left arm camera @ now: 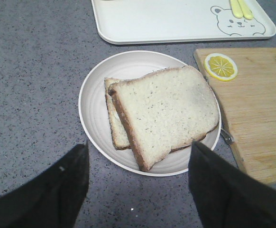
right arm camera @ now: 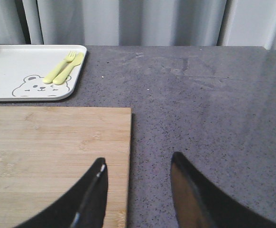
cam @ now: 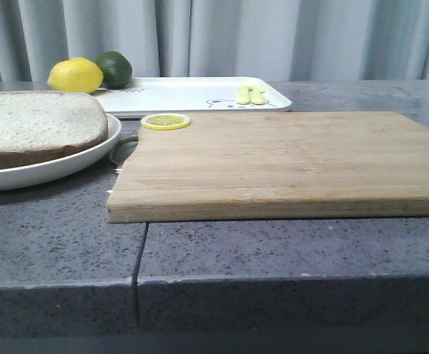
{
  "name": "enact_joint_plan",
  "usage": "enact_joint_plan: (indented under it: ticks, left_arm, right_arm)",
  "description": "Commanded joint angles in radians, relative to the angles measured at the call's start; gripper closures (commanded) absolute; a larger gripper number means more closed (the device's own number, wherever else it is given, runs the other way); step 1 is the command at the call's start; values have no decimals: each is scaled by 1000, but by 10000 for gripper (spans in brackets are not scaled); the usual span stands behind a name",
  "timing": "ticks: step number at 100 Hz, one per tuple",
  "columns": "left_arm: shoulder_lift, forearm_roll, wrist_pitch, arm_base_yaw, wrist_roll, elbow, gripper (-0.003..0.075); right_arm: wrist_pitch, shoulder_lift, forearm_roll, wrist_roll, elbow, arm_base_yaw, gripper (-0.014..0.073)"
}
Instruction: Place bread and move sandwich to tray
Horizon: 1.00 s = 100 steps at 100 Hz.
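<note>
A thick pale bread (left arm camera: 169, 111) slice with a brown crust lies askew on a second slice (left arm camera: 115, 130). Together they make the sandwich (cam: 37, 125) on a round white plate (left arm camera: 93, 104) at the table's left. My left gripper (left arm camera: 139, 147) hangs open just short of the plate's near rim, with nothing between its fingers. The white tray (cam: 200, 92) lies at the back, beyond the plate, bearing a bear drawing (left arm camera: 233, 23). My right gripper (right arm camera: 139, 159) is open and empty above the right edge of the wooden cutting board (right arm camera: 57, 152). Neither gripper shows in the front view.
The cutting board (cam: 281, 158) fills the table's middle, with a lemon slice (cam: 166, 121) on its far left corner. A lemon (cam: 75, 75) and an avocado (cam: 115, 68) sit by the tray's left end. A yellow fork and spoon (right arm camera: 63, 69) lie on the tray.
</note>
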Motion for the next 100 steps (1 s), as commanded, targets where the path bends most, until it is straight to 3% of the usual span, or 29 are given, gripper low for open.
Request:
enact_joint_plan:
  ticks: [1,82,100]
  left_arm:
    - [2,-24,-53,-9,-2,-34,303]
    - [2,-35,-82,-9,-2,-34,324]
    - [37,37,-92,12,-66,-34,346]
  right_arm:
    - [-74,2,-10,1,-28,-8,258]
    - [-74,2,-10,1,-28,-8,258]
    - [-74,2,-10,1,-28,-8,258]
